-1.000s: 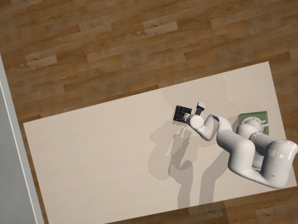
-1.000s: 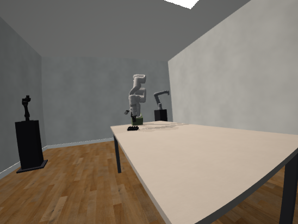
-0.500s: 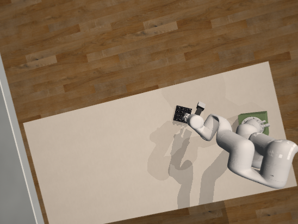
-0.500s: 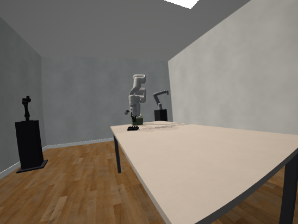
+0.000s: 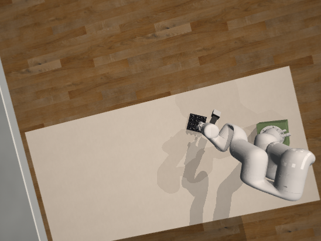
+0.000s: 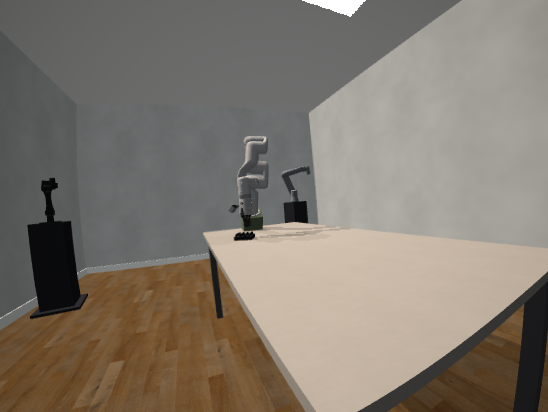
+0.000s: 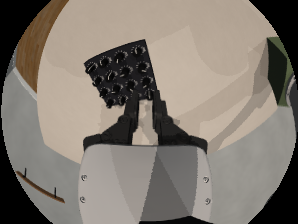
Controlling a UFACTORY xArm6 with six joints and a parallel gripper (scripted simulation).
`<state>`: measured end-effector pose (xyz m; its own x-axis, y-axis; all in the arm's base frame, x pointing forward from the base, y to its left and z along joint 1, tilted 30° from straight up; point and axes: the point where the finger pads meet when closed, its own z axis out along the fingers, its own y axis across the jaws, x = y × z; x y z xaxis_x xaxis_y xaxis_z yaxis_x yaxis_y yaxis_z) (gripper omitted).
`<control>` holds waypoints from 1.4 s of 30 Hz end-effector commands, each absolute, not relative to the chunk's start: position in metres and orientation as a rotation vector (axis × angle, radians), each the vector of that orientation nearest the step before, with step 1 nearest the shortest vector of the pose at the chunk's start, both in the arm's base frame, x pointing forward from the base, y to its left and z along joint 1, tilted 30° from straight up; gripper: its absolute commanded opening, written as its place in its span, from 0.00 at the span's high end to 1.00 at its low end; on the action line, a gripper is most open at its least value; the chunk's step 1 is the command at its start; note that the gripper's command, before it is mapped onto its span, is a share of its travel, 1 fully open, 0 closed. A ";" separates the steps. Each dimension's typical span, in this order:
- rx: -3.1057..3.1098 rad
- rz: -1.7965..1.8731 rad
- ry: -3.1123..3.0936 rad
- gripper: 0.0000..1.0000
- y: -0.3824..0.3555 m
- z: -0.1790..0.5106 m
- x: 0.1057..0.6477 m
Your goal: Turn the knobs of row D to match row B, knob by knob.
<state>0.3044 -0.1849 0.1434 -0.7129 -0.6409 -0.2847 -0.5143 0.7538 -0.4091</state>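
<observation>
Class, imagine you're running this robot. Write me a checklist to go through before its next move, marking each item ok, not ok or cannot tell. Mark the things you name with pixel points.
1. Knob box [image 5: 193,121] [image 6: 244,238] [image 7: 131,61] standing flat on the table [image 5: 102,161] [image 6: 375,280] [image 7: 75,115]: ok.
2. Gripper [image 5: 200,126] [image 6: 246,225] [image 7: 145,98] at one corner of the box: ok.
3. All knobs in plain sight of the wrist camera: not ok; the fingers partly cover that corner.
4. Corner knob [image 7: 149,94] firmly gripped: cannot tell; it shows between the fingertips, but contact is unclear.
5. Row D matching row B: cannot tell; the printed names and marks are too small to read.
</observation>
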 end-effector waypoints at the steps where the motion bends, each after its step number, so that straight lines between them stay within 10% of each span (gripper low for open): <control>1: -0.879 -0.425 2.536 0.81 -0.186 0.140 0.308; 42: -0.879 -0.425 2.537 0.81 -0.189 0.120 0.320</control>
